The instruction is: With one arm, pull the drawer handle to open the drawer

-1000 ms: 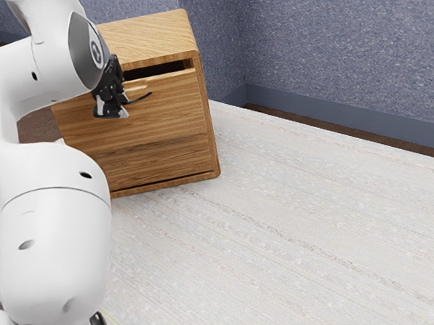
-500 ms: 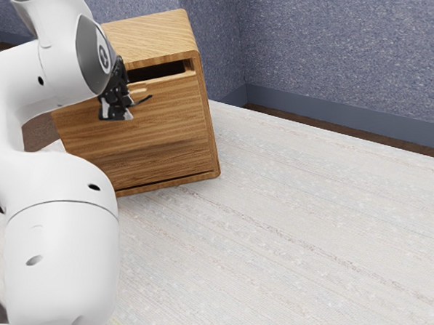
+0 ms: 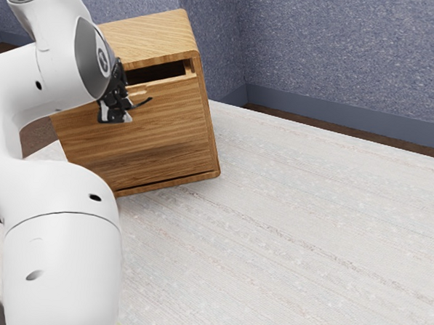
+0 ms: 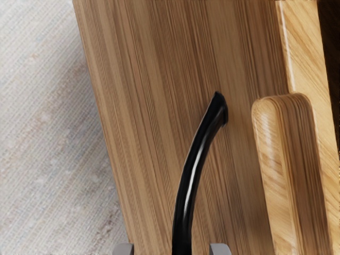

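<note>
A wooden cabinet (image 3: 149, 130) stands on the table at the exterior view's upper left. Its top drawer front (image 3: 169, 94) sits slightly out, with a dark gap (image 3: 156, 70) above it. A black curved handle (image 3: 138, 100) is fixed to the drawer front. My gripper (image 3: 118, 112) is at that handle. In the wrist view the handle (image 4: 194, 175) runs down between two grey fingertips (image 4: 123, 248), with space on both sides of it, so the gripper is open around the handle.
A rounded light-wood tab (image 4: 287, 175) juts from the drawer front beside the handle. The pale table (image 3: 308, 233) stretches to the exterior view's right, and a blue-grey wall (image 3: 339, 45) runs behind. My own white arm (image 3: 61, 220) covers the lower left.
My arm's lower links have shifted a little and the hand has edged closer along the handle. The drawer gap has grown wider.
</note>
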Robot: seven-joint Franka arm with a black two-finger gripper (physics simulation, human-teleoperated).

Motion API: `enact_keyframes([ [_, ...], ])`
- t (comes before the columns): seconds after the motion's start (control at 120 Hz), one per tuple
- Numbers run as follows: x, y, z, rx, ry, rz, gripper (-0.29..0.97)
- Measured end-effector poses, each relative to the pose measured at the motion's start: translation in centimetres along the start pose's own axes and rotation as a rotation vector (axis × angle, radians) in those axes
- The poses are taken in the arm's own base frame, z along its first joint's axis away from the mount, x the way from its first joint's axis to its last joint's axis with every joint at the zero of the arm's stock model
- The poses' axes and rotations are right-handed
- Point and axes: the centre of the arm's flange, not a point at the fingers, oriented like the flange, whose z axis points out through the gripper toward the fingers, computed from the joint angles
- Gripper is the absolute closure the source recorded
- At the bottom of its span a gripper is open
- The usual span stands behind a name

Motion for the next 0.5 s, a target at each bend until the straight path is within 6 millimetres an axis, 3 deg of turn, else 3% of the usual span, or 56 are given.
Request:
enact_keyframes([
  [0.5,-0.6,-1.0,-1.6,-0.015,-0.007,-0.005,0.58],
])
